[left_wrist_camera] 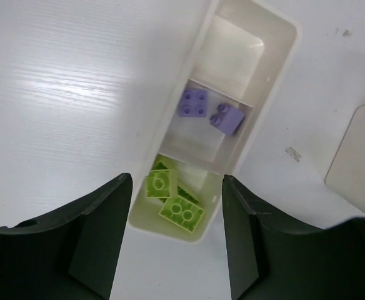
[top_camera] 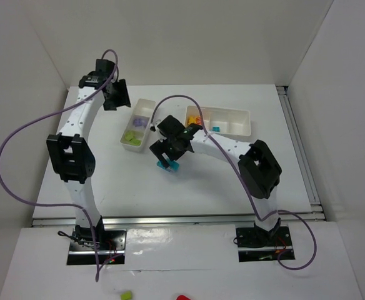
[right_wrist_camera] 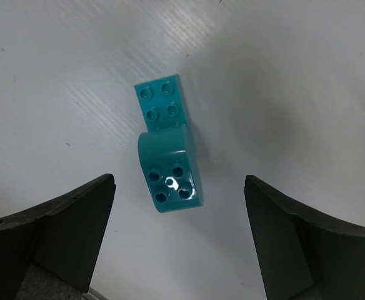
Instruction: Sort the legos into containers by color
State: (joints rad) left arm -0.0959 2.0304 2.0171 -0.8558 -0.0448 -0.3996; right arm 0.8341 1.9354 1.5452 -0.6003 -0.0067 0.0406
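1. A cyan lego piece (right_wrist_camera: 169, 150) lies on the bare white table (top_camera: 107, 181), in front of both trays and in neither one. It looks like a square studded brick joined to a taller round-backed one, though from the right wrist view I can't be sure it isn't a single moulding.
2. The right gripper (top_camera: 169, 159) hangs directly over this piece. Its fingers (right_wrist_camera: 64, 231) are spread wide to either side and are not touching it.
3. Just behind it, the right container (top_camera: 239, 114) holds yellow and orange legos (top_camera: 195, 117) in its left compartment. One small cyan brick (top_camera: 216, 129) sits at its front edge.
4. The left container (left_wrist_camera: 276, 37) stands beside it at an angle. Two purple legos (left_wrist_camera: 195, 103) are in its middle compartment, and pale green legos (left_wrist_camera: 181, 211) fill the near end compartment.
5. The left gripper (top_camera: 117, 99) hovers to the left of the left container. Its fingers are apart and nothing is between them.
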